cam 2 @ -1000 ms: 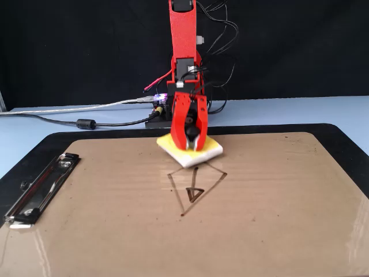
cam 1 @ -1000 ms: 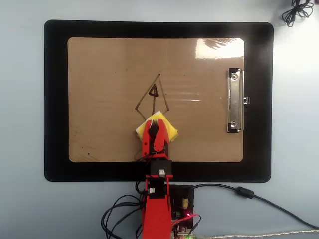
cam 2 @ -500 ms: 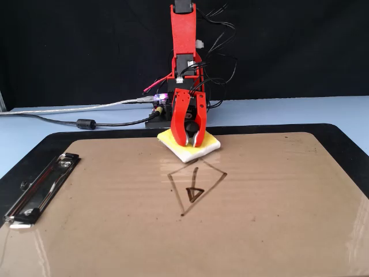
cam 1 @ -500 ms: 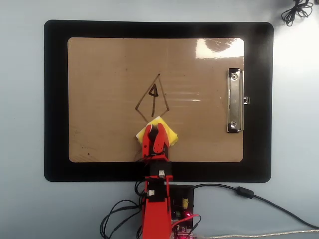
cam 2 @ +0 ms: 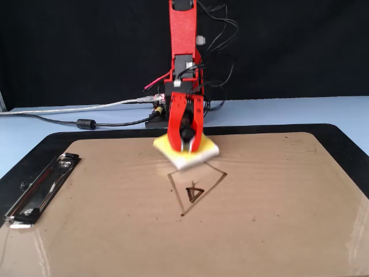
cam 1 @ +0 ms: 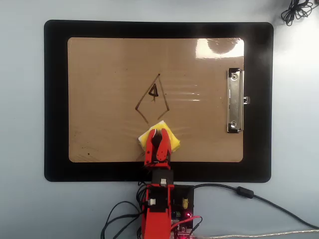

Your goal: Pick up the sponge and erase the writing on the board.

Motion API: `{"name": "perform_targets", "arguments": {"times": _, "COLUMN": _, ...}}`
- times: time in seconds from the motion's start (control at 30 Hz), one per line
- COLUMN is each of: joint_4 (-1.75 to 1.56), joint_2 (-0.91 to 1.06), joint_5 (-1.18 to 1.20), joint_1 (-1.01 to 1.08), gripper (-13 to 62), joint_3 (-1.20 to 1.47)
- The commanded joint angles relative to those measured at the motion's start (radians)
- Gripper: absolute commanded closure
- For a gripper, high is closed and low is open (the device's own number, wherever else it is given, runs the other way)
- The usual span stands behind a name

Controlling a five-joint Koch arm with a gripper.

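My red gripper [cam 1: 158, 133] [cam 2: 186, 144] is shut on the black knob of the yellow sponge [cam 1: 172, 140] [cam 2: 203, 151]. The sponge lies flat on the tan board [cam 1: 99, 74] [cam 2: 288, 202], near the board edge closest to the arm's base. The writing [cam 1: 152, 97] [cam 2: 194, 189], a dark kite outline with a small triangle inside, sits just beyond the sponge. The sponge covers the kite's corner on the arm's side, and the two kite lines stop short of it. In the fixed view the gripper and sponge look slightly blurred.
The board rests on a larger black mat [cam 1: 55, 99] [cam 2: 340, 135]. Its silver clip [cam 1: 235, 100] [cam 2: 36, 195] is at one short edge. The arm's base with its cables [cam 1: 164, 209] [cam 2: 155, 109] stands just off the mat. A coiled cable [cam 1: 297, 10] lies at the top right.
The gripper dragged the sponge back toward the arm's base, away from the triangle. The kite's centre line and near corner look partly wiped away. The gripper stayed shut on the sponge.
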Motion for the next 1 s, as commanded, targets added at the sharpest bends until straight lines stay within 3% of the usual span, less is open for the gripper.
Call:
{"name": "perform_targets", "arguments": {"times": 0.0, "joint_4": 0.031, "joint_2": 0.202, "joint_5": 0.003, "joint_1": -0.015, "gripper": 56.6, "joint_3": 0.083}}
{"name": "perform_targets", "arguments": {"times": 0.13, "joint_4": 0.132, "joint_2": 0.138, "joint_5": 0.002, "joint_1": -0.020, "gripper": 56.6, "joint_3": -0.049}}
{"name": "perform_targets", "arguments": {"times": 0.33, "joint_4": 0.147, "joint_2": -0.284, "joint_5": 0.008, "joint_1": 0.003, "gripper": 56.6, "joint_3": -0.391}}
{"name": "perform_targets", "arguments": {"times": 0.47, "joint_4": 0.156, "joint_2": -0.449, "joint_5": 0.006, "joint_1": 0.003, "gripper": 56.6, "joint_3": -0.543}}
{"name": "perform_targets", "arguments": {"times": 0.53, "joint_4": 0.163, "joint_2": -0.426, "joint_5": 0.006, "joint_1": 0.006, "gripper": 56.6, "joint_3": -0.522}}
{"name": "perform_targets", "arguments": {"times": 0.73, "joint_4": 0.325, "joint_2": -0.061, "joint_5": 0.011, "joint_1": 0.061, "gripper": 56.6, "joint_3": -0.299}}
{"name": "perform_targets", "arguments": {"times": 0.83, "joint_4": 0.290, "joint_2": -0.175, "joint_5": 0.011, "joint_1": 0.075, "gripper": 56.6, "joint_3": -0.351}}
{"name": "perform_targets", "arguments": {"times": 0.97, "joint_4": 0.167, "joint_2": -0.525, "joint_5": 0.014, "joint_1": 0.109, "gripper": 56.6, "joint_3": -0.589}}
